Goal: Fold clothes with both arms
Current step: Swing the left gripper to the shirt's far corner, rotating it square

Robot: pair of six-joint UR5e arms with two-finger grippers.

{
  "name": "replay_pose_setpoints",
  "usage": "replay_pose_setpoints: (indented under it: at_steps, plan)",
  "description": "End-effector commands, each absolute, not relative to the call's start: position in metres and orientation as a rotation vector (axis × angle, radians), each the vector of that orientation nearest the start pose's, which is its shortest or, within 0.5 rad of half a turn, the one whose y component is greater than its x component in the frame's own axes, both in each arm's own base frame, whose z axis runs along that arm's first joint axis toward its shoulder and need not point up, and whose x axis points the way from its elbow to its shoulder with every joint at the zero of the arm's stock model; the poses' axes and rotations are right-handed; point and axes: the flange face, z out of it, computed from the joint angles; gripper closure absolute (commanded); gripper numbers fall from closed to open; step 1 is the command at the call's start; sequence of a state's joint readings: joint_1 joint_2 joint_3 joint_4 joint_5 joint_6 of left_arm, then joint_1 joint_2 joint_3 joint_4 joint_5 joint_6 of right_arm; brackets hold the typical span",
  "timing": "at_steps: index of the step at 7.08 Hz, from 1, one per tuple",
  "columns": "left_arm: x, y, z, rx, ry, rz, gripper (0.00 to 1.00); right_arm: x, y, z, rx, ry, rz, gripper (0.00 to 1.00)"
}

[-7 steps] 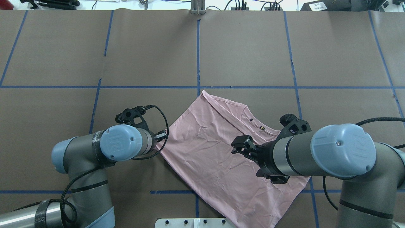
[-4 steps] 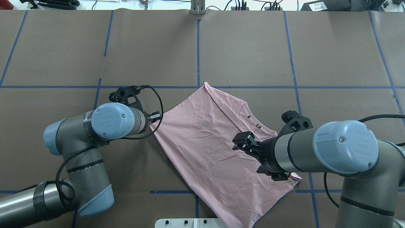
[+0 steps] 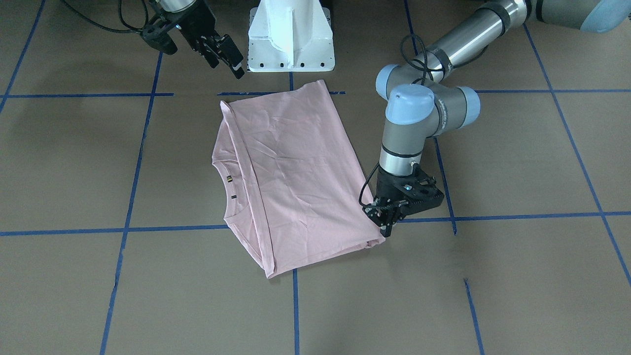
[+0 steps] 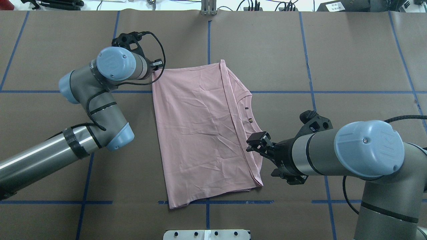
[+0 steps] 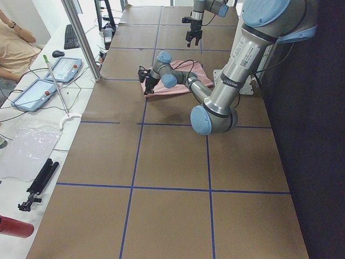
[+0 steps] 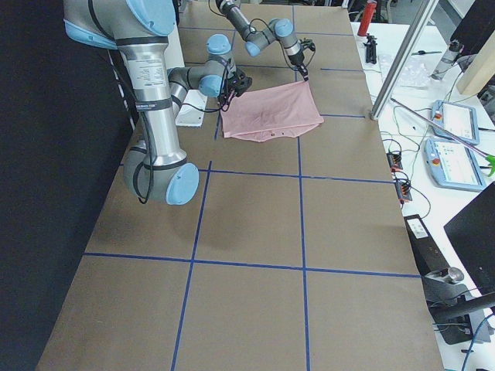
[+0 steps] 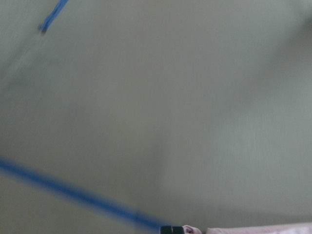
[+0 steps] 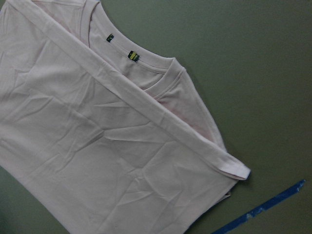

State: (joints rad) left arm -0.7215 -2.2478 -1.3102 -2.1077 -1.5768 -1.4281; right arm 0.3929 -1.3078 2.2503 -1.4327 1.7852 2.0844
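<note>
Pale pink short-sleeved T-shirt (image 4: 200, 133) lies folded flat mid-table, collar toward the robot's right. Black left gripper (image 3: 387, 226) is pinched on its far left corner. Black right gripper (image 4: 257, 142) hovers parted and empty over the right edge.

Judgement: hold the corner low with even tension. On the brown paper-covered table (image 4: 350, 60), room lies beyond and to either side. The white pedestal base (image 3: 291, 44) sits just clear of the shirt's near edge.

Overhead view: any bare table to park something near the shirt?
Free: the far right squares of the table, beyond the blue tape line and right of the T-shirt. Crowded: its far left corner at the left gripper, its right edge by the right gripper.
</note>
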Motion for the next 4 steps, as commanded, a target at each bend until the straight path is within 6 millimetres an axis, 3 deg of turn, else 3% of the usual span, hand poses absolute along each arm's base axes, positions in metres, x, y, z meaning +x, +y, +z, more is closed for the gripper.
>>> replay_pose_setpoints:
  at_steps: [1, 2, 3, 4]
  plan:
    - [0.484, -0.663, 0.334, 0.466, 0.887, -0.526, 1.0, -0.397, -0.286, 0.213, -0.251, -1.089, 0.705, 0.0]
    - [0.484, -0.666, 0.341, 0.485, 0.921, -0.526, 0.47, -0.398, -0.289, 0.211, -0.213, -1.101, 0.728, 0.0]
    - [0.48, -0.662, 0.323, 0.497, 0.96, -0.528, 0.34, -0.415, -0.297, 0.202, -0.195, -1.114, 0.732, 0.0]
    - [0.468, -0.645, 0.287, 0.521, 1.031, -0.512, 0.34, -0.452, -0.311, 0.194, -0.191, -1.101, 0.733, 0.0]
